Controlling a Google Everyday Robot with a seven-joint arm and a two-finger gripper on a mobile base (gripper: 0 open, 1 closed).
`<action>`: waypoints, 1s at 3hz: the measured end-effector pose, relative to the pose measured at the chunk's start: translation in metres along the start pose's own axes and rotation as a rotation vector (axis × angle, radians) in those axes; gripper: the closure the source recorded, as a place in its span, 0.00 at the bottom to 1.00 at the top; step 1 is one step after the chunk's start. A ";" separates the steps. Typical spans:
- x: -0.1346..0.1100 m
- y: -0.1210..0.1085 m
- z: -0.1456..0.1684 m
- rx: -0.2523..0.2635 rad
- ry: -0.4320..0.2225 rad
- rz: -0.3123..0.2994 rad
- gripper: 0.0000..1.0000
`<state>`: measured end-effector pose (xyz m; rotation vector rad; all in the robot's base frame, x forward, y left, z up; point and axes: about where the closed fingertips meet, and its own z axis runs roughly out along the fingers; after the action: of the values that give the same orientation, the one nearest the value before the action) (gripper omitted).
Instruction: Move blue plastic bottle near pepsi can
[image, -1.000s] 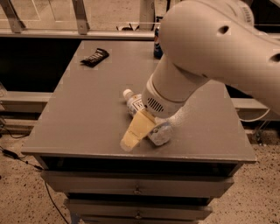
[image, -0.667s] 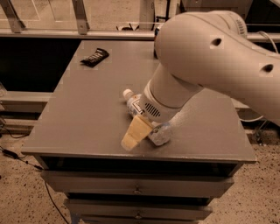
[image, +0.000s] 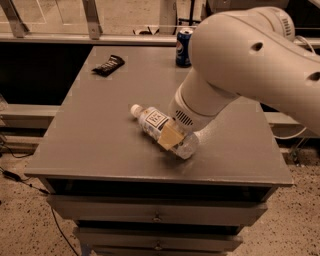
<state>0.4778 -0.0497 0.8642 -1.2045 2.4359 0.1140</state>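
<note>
The blue plastic bottle (image: 154, 121) lies on its side near the middle of the grey table (image: 100, 130), white cap pointing back left. My gripper (image: 173, 140) reaches down from the big white arm (image: 240, 65) and is closing on the bottle's lower body. One tan finger (image: 169, 135) lies across the bottle; the other is hidden behind it. The bottle rests on the table. The pepsi can (image: 183, 47) stands upright at the table's back edge, well behind the bottle and partly beside the arm.
A flat black snack wrapper (image: 108, 65) lies at the back left of the table. The table has drawers below its front edge (image: 157, 217). A rail and metal legs run behind the table.
The arm has shifted slightly right and down, uncovering the pepsi can. The tan finger, which pointed past the bottle toward the front edge, now lies across the bottle. The bottle has turned a little.
</note>
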 end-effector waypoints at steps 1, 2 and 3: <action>0.005 -0.027 -0.014 0.055 -0.007 -0.003 0.93; 0.020 -0.072 -0.045 0.119 -0.023 0.010 1.00; 0.020 -0.072 -0.045 0.119 -0.023 0.010 1.00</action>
<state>0.5079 -0.1202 0.9050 -1.1327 2.3927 -0.0132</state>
